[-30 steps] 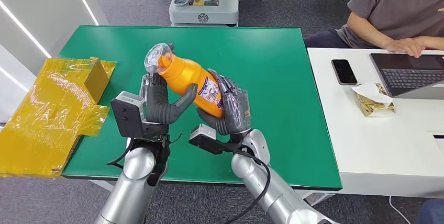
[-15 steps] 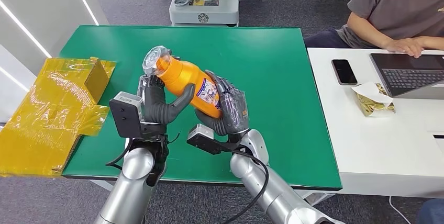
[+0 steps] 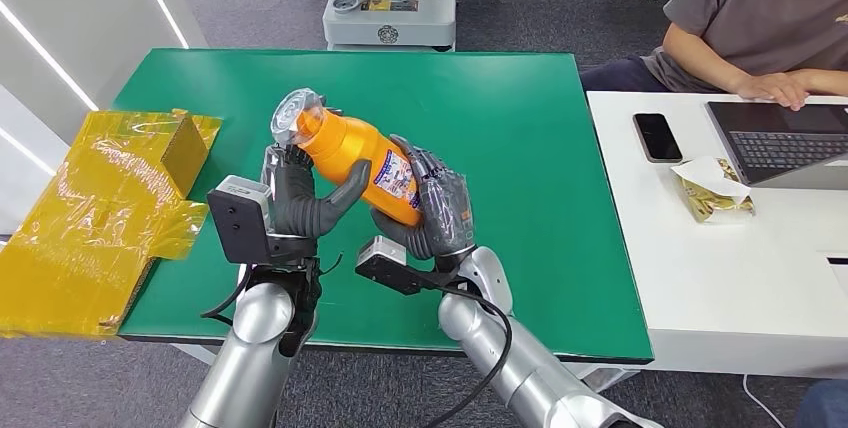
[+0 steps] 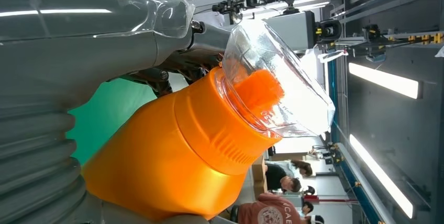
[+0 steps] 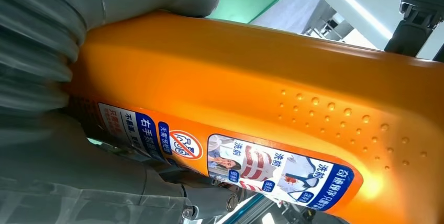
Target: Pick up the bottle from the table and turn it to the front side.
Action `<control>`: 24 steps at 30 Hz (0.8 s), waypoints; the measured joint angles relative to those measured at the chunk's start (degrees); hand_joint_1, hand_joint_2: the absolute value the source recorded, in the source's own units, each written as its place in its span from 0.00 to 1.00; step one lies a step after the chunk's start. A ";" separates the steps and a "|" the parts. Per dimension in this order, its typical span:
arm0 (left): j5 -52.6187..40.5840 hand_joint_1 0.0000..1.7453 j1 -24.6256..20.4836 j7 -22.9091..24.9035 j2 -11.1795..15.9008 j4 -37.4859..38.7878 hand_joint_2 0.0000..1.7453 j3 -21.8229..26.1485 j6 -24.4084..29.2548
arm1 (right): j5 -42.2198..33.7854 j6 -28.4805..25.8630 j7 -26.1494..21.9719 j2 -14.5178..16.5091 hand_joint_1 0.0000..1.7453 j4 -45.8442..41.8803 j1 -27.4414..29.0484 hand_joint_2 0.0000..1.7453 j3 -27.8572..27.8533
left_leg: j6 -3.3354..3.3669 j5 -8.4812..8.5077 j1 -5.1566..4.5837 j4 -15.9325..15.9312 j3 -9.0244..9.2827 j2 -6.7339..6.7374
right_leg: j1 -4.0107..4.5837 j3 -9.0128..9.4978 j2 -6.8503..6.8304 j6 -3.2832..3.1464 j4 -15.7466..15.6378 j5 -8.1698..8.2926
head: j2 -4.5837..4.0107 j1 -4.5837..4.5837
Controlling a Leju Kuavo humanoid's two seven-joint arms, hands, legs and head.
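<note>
head view: left robot hand (image 3: 298,198) and right robot hand (image 3: 437,210) apparently both grip the tilted bottle (image 3: 362,163).

Glossy orange plastic bottle (image 3: 362,160), clear plastic cap (image 3: 297,112), printed label; beneath it a matt green table (image 3: 520,138); nearby, crinkled shiny yellow film (image 3: 90,218).

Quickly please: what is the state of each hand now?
Left hand: holding the orange bottle near its neck end.
Right hand: holding the same bottle at its base end.
</note>
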 joint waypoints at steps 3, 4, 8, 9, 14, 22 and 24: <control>0.00 1.00 0.01 0.00 0.01 0.00 1.00 0.01 0.00 | 0.00 0.01 0.01 -0.05 1.00 0.01 -0.02 1.00 0.07 | 0.00 0.00 0.00 0.00 0.00 0.00 | 0.00 0.00 0.00 0.00 0.00 0.00 | 0.00 0.00; 0.00 1.00 0.01 0.00 0.01 0.00 1.00 0.01 0.00 | 0.01 0.01 0.02 -0.07 0.91 0.01 -0.03 1.00 0.08 | 0.00 0.00 0.00 0.00 0.00 0.00 | 0.00 0.00 0.00 0.00 0.00 0.00 | 0.00 0.00; 0.07 1.00 0.03 -0.01 0.09 0.00 1.00 0.01 0.22 | 0.06 0.12 0.67 -0.16 0.00 0.01 -0.09 1.00 0.32 | 0.00 0.00 0.00 0.00 0.00 0.00 | 0.00 0.00 0.00 0.00 0.00 0.00 | 0.00 0.00; 0.18 1.00 0.05 -0.01 0.12 0.00 1.00 0.01 0.41 | -0.02 0.17 0.96 -0.19 0.00 0.01 -0.09 1.00 0.39 | 0.00 0.00 0.00 0.00 0.00 0.00 | 0.00 0.00 0.00 0.00 0.00 0.00 | 0.00 0.00; 0.81 1.00 0.21 -0.04 0.17 0.00 1.00 0.26 1.40 | -1.13 0.32 1.76 -0.33 0.00 -0.25 0.04 1.00 0.56 | 0.00 0.00 0.00 0.00 0.00 0.00 | 0.00 0.00 0.00 0.00 0.00 0.00 | 0.00 0.00; 1.45 1.00 0.46 -0.34 0.17 0.00 1.00 0.98 1.78 | -5.26 0.69 1.65 -1.18 0.00 -4.55 2.30 1.00 1.10 | 0.00 0.00 0.00 0.00 0.00 0.00 | 0.00 0.00 0.00 0.00 0.00 0.00 | 0.00 0.00; 1.55 1.00 0.62 -0.60 0.17 0.00 1.00 1.14 2.02 | -6.69 0.98 1.88 -1.45 0.00 -6.35 3.21 1.00 1.29 | 0.00 0.00 0.00 0.00 0.00 0.00 | 0.00 0.00 0.00 0.00 0.00 0.00 | 0.00 0.00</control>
